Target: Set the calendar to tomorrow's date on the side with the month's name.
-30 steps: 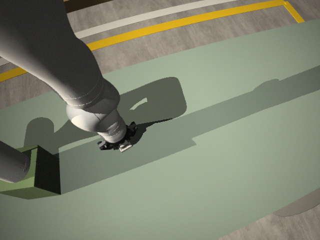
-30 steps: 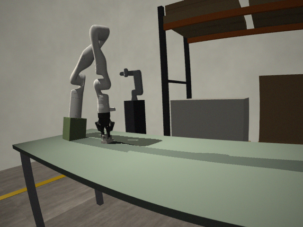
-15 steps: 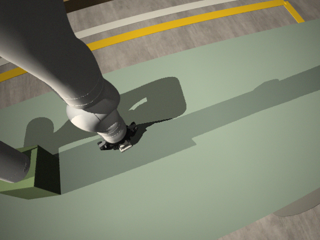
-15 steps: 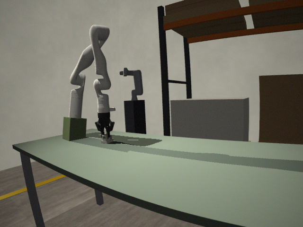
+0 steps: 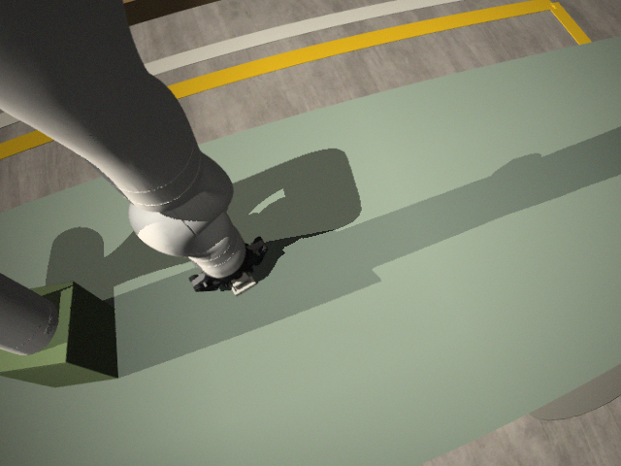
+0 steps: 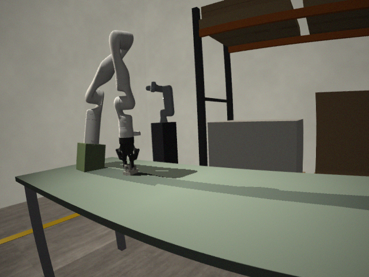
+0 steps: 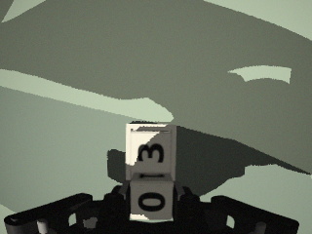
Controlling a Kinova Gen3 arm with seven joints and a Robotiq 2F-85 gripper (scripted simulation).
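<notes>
The gripper [image 5: 226, 279] [image 6: 128, 165] [image 7: 151, 191] points down at the small, pale calendar tray [image 5: 244, 287] [image 6: 130, 172] [image 7: 128, 151] on the green table [image 5: 451, 325] [image 6: 208, 208] [image 7: 49, 146]. Its black fingers are partly closed, with one on each side of the cube with the 0 [image 7: 152, 204], and they look shut on it. The cube with the 3 [image 7: 158, 153] is just beside it, farther from the gripper in the wrist view. Both numbers look turned on their sides in that view. A bit of another dark mark peeks out between the 3 and the 0, but it is too small to read. I cannot tell if the cube with the 0 sits flat on the tray's floor, and the month's name is too hard to see.

The tray is near the green box [image 5: 91, 325] [image 6: 95, 157] under the big gray arm [image 5: 165, 200] [image 6: 121, 71], but well apart from it. The arm bends high over the table and comes down to the tray. Bright light falls on part of the cube with the 3, and dark shadows lie around the tray

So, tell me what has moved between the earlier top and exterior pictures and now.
Only the dark arm in the background shifted slightly: the big gray arm, the gripper and the calendar stay where they were. I see nothing newly taken or let go, though the fingers' contact is too hidden to judge.
</notes>
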